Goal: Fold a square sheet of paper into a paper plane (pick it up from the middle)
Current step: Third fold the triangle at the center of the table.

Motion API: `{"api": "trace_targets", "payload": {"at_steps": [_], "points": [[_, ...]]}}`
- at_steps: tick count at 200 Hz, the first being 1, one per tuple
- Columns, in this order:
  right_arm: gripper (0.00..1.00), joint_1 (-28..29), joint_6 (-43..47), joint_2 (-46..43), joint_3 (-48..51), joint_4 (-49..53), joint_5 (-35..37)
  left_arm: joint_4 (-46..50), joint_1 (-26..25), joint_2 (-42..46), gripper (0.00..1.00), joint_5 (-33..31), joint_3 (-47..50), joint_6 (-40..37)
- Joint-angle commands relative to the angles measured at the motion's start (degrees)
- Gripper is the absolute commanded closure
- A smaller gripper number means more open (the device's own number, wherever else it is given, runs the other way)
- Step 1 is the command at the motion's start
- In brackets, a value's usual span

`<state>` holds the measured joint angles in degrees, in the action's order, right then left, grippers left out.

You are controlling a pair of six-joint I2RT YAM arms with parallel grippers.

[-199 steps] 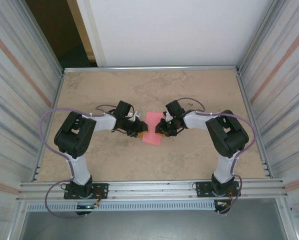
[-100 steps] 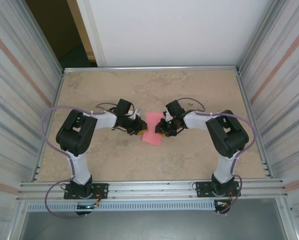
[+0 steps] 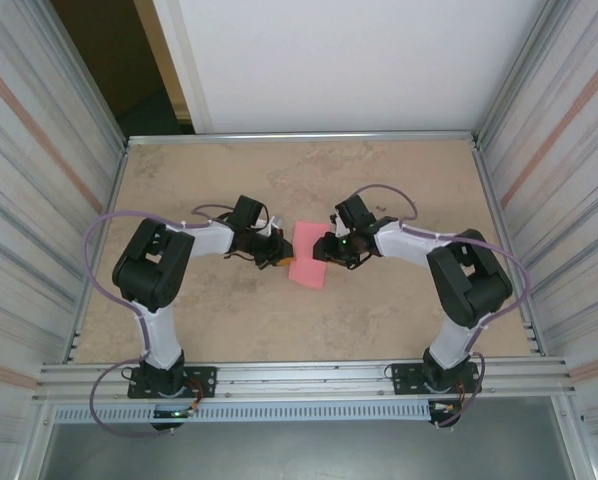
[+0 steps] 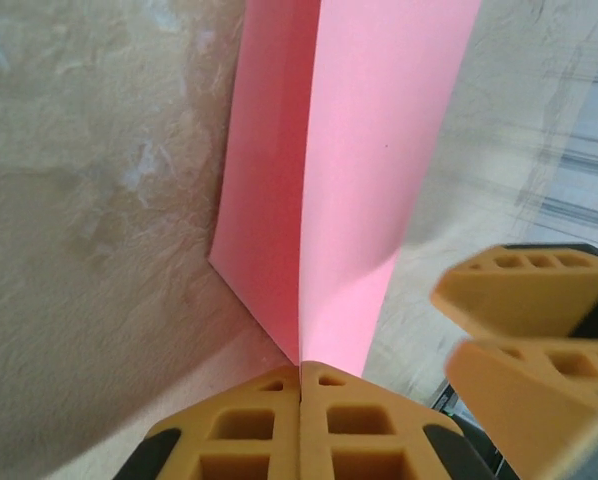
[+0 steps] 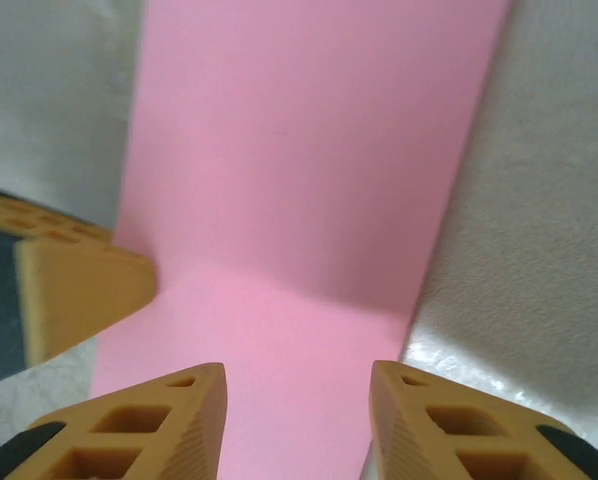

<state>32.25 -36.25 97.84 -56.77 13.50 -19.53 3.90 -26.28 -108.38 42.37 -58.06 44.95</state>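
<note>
The square sheet of paper [image 3: 308, 258] is pink and lies mid-table between both grippers. My left gripper [image 3: 277, 256] is shut on the sheet's left edge. In the left wrist view its jaws [image 4: 301, 370] meet on a raised ridge of the paper [image 4: 359, 170], which stands up in a lengthwise fold. My right gripper [image 3: 325, 250] is at the sheet's right edge. Its fingers [image 5: 297, 395] stand apart over the flat pink paper [image 5: 309, 180] with nothing pinched between them. The paper has no dart shape, so no paper plane is in view.
The tan table [image 3: 209, 190] is fenced by a metal rail [image 3: 299, 136] at the back and corrugated walls on both sides. In each wrist view the other gripper's orange fingers [image 4: 524, 300] [image 5: 74, 285] show close by.
My left gripper has closed on the paper's edge. My right gripper has opened, and its arm has swung slightly outward to the right.
</note>
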Motion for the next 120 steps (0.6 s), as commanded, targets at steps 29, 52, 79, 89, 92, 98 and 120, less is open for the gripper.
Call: {"api": "trace_targets", "payload": {"at_steps": [29, 52, 79, 89, 92, 98, 120], "points": [[0.5, 9.7, 13.2, -8.3, 1.4, 1.2, 17.0, -2.7, 0.3, 4.0, 0.96, -0.5, 0.5, 6.1], [0.48, 14.9, 17.5, -8.0, 1.5, 0.7, 23.8, -3.2, 0.3, 3.6, 0.96, -0.4, 0.2, 7.3], [0.45, 19.5, 20.5, -5.6, 1.1, -0.2, 28.5, -3.3, 0.3, 2.8, 0.96, -0.3, 0.0, 8.0], [0.44, 20.8, 21.4, -4.4, 0.9, -0.3, 29.6, -3.3, 0.3, 2.7, 0.96, -0.2, 0.0, 8.1], [0.44, 21.0, 21.6, -4.0, 0.8, -0.4, 29.8, -3.3, 0.3, 2.6, 0.96, -0.2, 0.0, 8.1], [0.43, 21.8, 22.1, -3.5, 0.7, -0.5, 30.4, -3.3, 0.3, 2.6, 0.96, -0.3, 0.0, 8.2], [0.39, 23.0, 22.7, -1.2, 0.6, -1.2, 31.6, -3.2, 0.3, 2.3, 0.95, -0.1, 0.0, 8.3]]}}
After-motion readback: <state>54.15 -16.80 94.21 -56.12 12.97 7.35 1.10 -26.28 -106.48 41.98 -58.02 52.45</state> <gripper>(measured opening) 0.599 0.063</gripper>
